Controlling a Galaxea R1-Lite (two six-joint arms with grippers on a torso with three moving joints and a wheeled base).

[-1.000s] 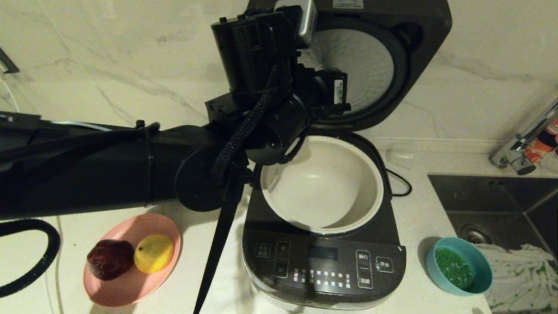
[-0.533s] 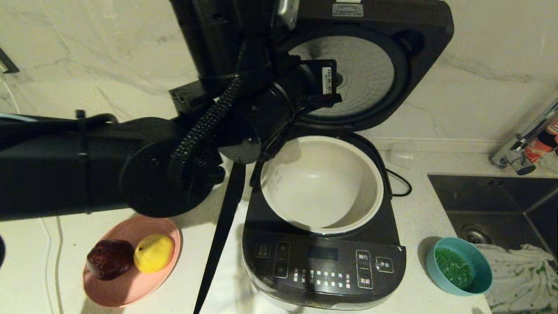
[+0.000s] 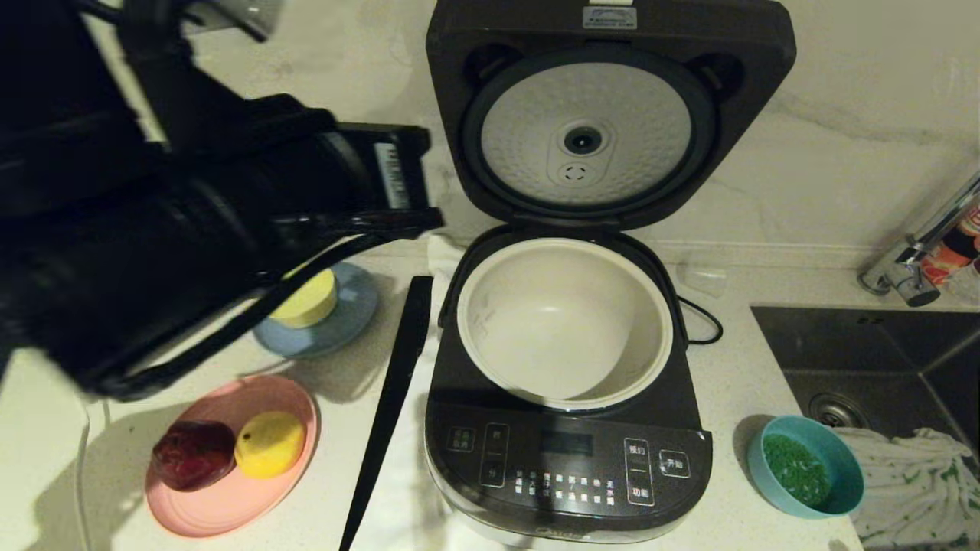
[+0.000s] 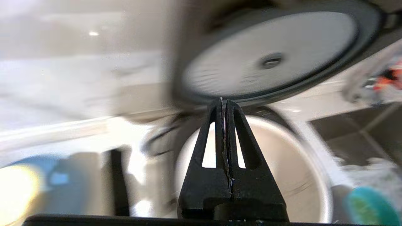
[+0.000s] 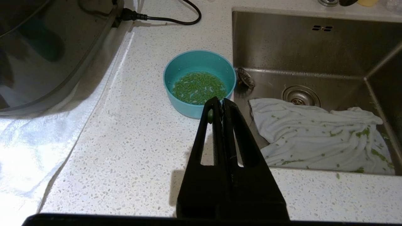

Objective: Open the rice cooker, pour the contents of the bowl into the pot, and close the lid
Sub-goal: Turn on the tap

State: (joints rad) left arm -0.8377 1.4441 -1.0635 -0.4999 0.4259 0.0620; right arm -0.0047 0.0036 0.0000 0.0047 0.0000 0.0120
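Rice cooker [image 3: 568, 383] sits open on speckled white counter [image 3: 735, 383].

Your head camera looked steeply down on the dark grey rounded-square rice cooker [image 3: 570, 383] and the small teal plastic bowl [image 3: 805, 467] beside it. Your left wrist camera faced the cooker's round cream-white inner pot [image 4: 282, 163] from close by. Your right wrist camera hung low over the speckled white counter [image 5: 132, 141], sharing that bowl [image 5: 199, 82] with the head view.
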